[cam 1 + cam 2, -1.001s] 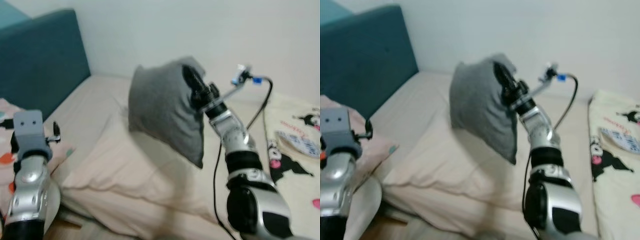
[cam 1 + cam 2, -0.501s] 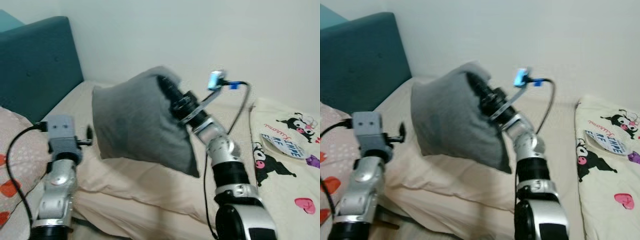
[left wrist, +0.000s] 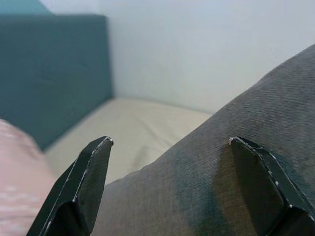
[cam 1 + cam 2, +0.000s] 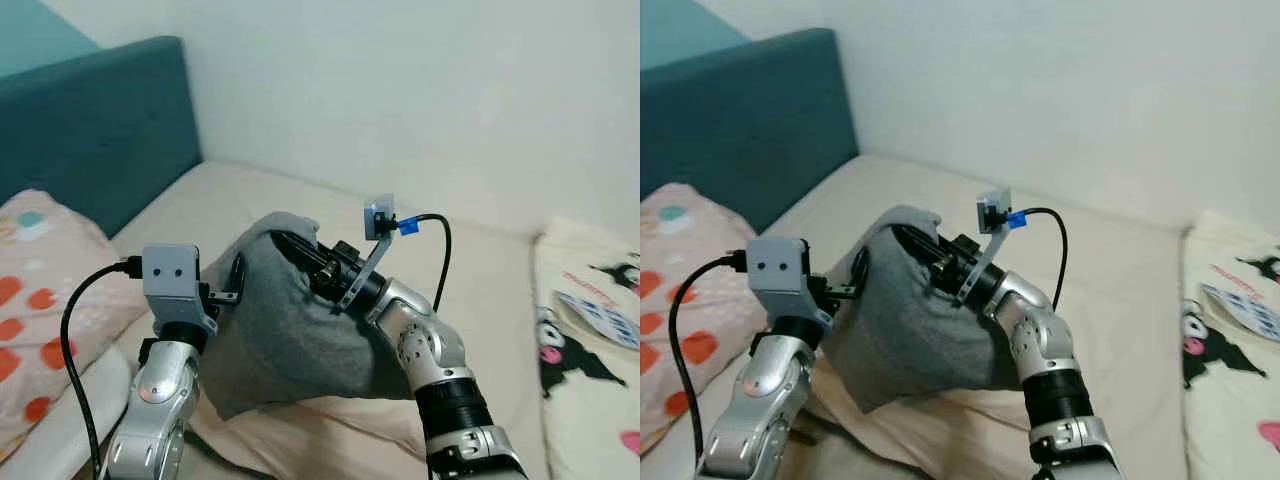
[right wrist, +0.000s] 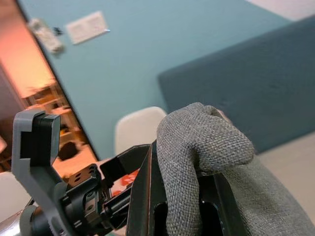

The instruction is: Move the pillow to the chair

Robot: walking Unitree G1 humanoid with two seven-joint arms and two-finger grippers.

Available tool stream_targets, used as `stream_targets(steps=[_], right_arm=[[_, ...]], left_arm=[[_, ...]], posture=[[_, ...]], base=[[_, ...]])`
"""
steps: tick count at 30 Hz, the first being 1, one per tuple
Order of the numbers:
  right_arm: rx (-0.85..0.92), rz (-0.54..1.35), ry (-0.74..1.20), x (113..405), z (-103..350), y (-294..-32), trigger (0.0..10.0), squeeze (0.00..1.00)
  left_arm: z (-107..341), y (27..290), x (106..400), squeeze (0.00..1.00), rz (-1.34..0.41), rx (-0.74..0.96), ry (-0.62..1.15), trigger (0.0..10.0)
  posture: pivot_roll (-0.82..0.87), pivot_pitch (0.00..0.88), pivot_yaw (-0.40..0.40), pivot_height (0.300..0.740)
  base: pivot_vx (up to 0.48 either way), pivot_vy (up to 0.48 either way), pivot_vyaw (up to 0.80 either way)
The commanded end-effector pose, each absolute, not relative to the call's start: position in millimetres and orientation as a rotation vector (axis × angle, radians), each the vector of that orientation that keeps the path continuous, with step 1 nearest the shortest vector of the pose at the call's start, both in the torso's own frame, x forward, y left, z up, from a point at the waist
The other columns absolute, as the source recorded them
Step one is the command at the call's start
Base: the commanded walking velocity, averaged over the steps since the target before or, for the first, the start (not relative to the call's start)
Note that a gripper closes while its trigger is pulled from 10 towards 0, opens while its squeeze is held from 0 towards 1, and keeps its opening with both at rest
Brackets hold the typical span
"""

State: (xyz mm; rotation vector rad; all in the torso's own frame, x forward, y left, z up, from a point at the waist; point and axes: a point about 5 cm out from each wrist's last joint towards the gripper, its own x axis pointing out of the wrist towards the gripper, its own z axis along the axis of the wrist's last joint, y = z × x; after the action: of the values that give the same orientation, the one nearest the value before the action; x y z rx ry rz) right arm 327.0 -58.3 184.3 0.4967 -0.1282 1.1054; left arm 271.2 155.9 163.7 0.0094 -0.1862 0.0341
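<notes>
Hanging over the beige bed (image 4: pixel 480 290), grey pillow (image 4: pixel 290 340) by teal headboard (image 4: pixel 90 130).

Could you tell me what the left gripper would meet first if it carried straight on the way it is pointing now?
Most likely the grey pillow. The left gripper is open with the pillow's side rising between its fingers, one finger lying against the fabric. Beyond it lie the bed and wall, though depth is hard to judge.
</notes>
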Motion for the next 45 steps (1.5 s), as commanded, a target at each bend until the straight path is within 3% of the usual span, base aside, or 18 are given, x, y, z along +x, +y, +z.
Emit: stream_targets(steps=[1, 10, 15, 21, 45], right_arm=[[0.503, 1.148, -0.244, 325, 204, -57, 0.0, 0.0], [0.413, 1.074, -0.151, 325, 176, -65, 0.0, 0.0], [0.379, 1.064, -0.122, 322, 171, -74, 0.0, 0.0], [0.386, 1.064, -0.123, 323, 170, -72, 0.0, 0.0], [0.446, 1.063, -0.115, 328, 172, -68, 0.0, 0.0]], left_arm=[[162, 157, 273, 0.0, 0.033, 0.042, -0.182, 10.0], [138, 148, 261, 0.0, -0.053, 0.026, -0.072, 10.0], [136, 158, 259, 0.0, -0.05, -0.012, -0.07, 10.0], [131, 173, 258, 0.0, -0.031, -0.082, -0.071, 10.0], [135, 174, 267, 0.0, -0.048, -0.119, -0.098, 10.0]], posture=[[0.01, 0.0, -0.066, 0.74], [0.01, 0.0, -0.073, 0.74], [0.02, 0.0, -0.074, 0.74], [0.02, 0.0, -0.066, 0.74], [0.02, 0.0, -0.071, 0.74]], base=[[0.0, 0.0, 0.78], [0.0, 0.0, 0.78], [0.0, 0.0, 0.78], [0.0, 0.0, 0.78], [0.0, 0.0, 0.78]])
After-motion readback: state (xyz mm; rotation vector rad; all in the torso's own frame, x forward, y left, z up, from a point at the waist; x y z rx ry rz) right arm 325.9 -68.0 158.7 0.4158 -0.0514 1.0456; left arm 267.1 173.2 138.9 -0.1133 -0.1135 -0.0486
